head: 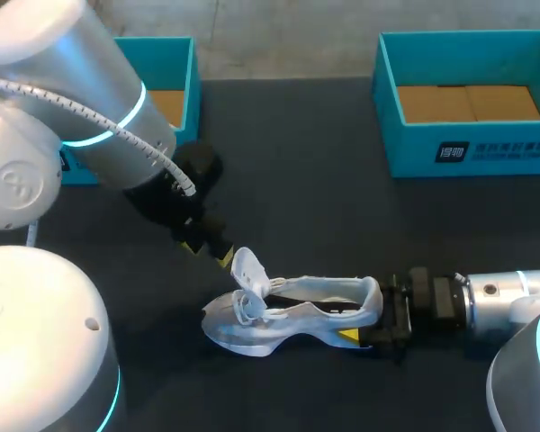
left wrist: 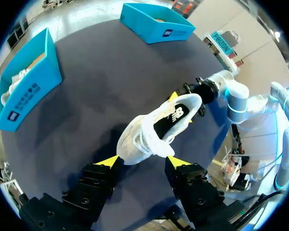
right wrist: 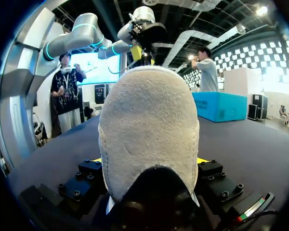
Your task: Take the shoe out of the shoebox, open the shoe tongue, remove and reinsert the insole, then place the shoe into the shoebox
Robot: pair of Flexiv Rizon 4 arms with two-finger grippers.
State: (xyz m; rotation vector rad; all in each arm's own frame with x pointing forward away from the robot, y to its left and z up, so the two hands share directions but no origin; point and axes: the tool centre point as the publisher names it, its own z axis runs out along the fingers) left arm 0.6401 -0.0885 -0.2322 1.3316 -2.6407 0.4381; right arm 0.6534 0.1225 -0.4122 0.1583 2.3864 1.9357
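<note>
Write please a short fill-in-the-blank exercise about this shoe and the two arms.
1. The right fingers hold the shoe by its ____.
2. The shoe lies outside the empty shoebox, on the dark ____.
3. The shoe's colour is ____.
Missing words: heel; table; white.

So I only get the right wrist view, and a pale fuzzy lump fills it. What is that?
Observer: That is the heel of a white sneaker, which stands upright on the table. The right gripper is shut on that heel.
Visitor: And where is the other arm's gripper?
Observer: The left gripper is open at the toe end, beside the lifted tongue.
Visitor: Is there anything in the box it goes back into?
Observer: The shoebox at the table's far right shows only its brown cardboard floor.
</note>
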